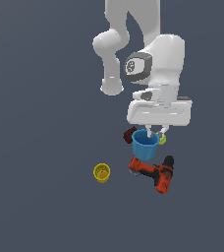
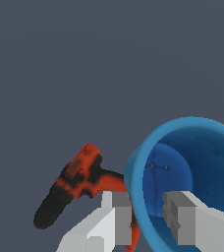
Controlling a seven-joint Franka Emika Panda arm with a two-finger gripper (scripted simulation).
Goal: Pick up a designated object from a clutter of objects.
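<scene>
Tool (image 2: 147,219): we record its two fingers (image 2: 120,216) clamped across the rim of the blue cup (image 2: 192,167), one outside, one inside. Left to right in the exterior view: yellow cup (image 1: 101,173), dark red block (image 1: 129,134), the blue cup, held above the power drill (image 1: 155,172). We judge the lift under way; next comes a steady vertical rise.

Your arm (image 1: 133,29) is glossy white throughout, built of rounded, bulbous link shells. One joint cap (image 1: 135,66) shows a pale grey round face inside a dark grey ring. The hand housing (image 1: 159,112) is a wide white block with a dark grey strip at one end. Your fingers (image 2: 118,216) are white, angular, tipped with flat grey pads (image 2: 182,221).
</scene>
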